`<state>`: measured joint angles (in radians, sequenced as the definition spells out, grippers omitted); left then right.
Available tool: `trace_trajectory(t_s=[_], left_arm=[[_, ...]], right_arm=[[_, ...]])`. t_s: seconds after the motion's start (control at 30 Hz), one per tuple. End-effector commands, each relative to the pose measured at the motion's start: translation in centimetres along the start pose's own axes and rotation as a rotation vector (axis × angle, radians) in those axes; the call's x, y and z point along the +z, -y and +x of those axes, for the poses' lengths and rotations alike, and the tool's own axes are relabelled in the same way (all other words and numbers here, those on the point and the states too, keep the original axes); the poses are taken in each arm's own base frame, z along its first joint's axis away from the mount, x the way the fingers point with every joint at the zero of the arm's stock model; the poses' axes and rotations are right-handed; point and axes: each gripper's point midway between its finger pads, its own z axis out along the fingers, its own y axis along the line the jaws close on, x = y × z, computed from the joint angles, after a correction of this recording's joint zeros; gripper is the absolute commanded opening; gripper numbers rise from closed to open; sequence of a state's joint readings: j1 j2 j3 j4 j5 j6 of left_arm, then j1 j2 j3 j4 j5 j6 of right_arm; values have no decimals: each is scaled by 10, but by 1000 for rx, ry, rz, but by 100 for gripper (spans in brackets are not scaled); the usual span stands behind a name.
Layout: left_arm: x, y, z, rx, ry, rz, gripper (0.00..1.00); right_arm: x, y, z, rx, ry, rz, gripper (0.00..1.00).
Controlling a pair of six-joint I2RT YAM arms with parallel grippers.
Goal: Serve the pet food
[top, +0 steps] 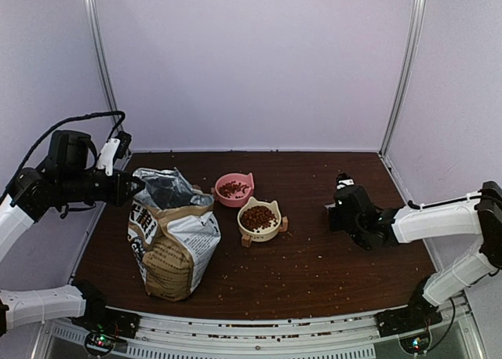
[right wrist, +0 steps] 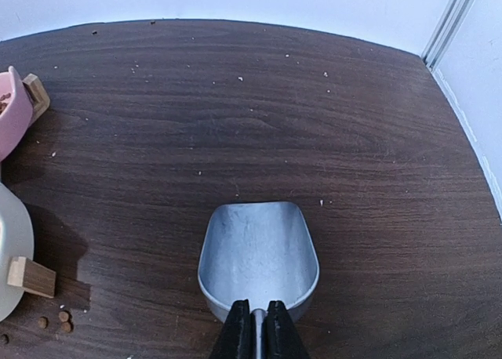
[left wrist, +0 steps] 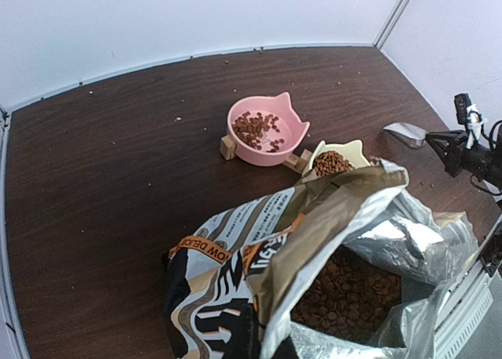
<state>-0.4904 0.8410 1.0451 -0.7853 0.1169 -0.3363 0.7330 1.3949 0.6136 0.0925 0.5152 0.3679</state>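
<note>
The pet food shows as dark-brown kibble inside the open printed bag, seen in the left wrist view. More kibble lies in the pink bowl and heaps in the cream bowl. My left gripper is at the bag's upper left rim and appears shut on it, holding the mouth open; its fingers are mostly hidden in the left wrist view. My right gripper is shut on the handle of the silver scoop. The scoop is empty and held low over the table, right of the bowls.
Loose kibble is scattered over the dark wooden table, mostly in front of the bowls. Both bowls stand on small wooden feet. White walls and metal posts close in the back and sides.
</note>
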Motion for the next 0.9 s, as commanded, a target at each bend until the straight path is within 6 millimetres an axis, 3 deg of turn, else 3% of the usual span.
trace_trajectory(t_s=[0.0,0.2,0.4,0.57,0.7,0.73,0.87], left_arm=[[-3,5,-13,-1,61,33,0],[-1,5,-14,8,51,32,0],[-2,8,-35,64,81,78,0],[-5,17,-62,141,123,206,0],[0,24,-71,181,91,258,0],[0,23,-71,179,85,253,6],[-6,15,-63,157,66,197,46]], right_arm=[[15,-8,-19,93,19,-15,0],[23,-8,-8,113,-31,-24,35],[3,-5,-26,101,-15,-63,71],[-31,-20,-54,46,-18,-196,87],[-74,-54,-82,32,16,-384,90],[-85,-66,-85,29,18,-437,90],[-123,-116,-88,27,30,-594,91]])
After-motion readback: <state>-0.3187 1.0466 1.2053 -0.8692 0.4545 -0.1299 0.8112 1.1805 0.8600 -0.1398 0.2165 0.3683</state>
